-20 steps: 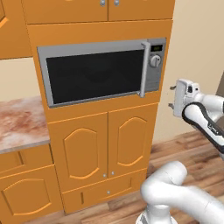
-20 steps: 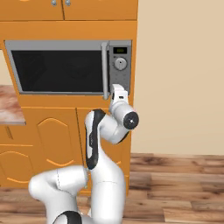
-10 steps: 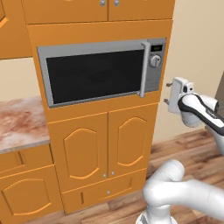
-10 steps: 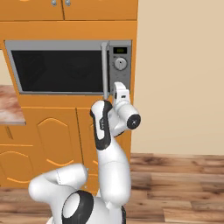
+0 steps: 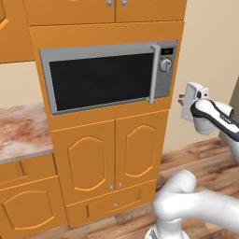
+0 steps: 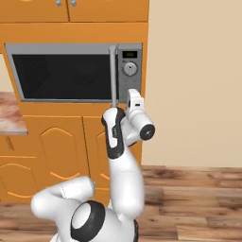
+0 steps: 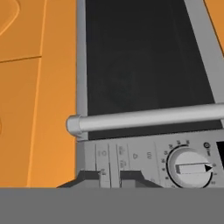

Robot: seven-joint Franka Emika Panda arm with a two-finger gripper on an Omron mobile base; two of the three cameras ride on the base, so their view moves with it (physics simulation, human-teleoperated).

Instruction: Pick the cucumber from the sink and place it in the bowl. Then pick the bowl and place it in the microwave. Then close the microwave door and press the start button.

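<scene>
Facing microwave (image 5: 109, 74) panel, door (image 5: 100, 81) handle vertical, jaws (image 7: 109, 177) seemingly nearly together.

No words or numbers can be read. The microwave (image 7: 144, 87) control panel (image 7: 144, 159) bears tiny blurred icons, and faint tick marks ring its dial (image 7: 189, 167).

We see the microwave door (image 5: 100, 81) shut flush in the orange cabinetry (image 5: 109, 154), so nothing juts out but its bar handle (image 5: 153, 73). In the hand view, the handle crosses mid-frame just above the control panel (image 7: 148, 159), whose dial (image 7: 189, 167) protrudes at lower right. Open air lies right of the cabinet around the gripper (image 5: 180, 99).
</scene>
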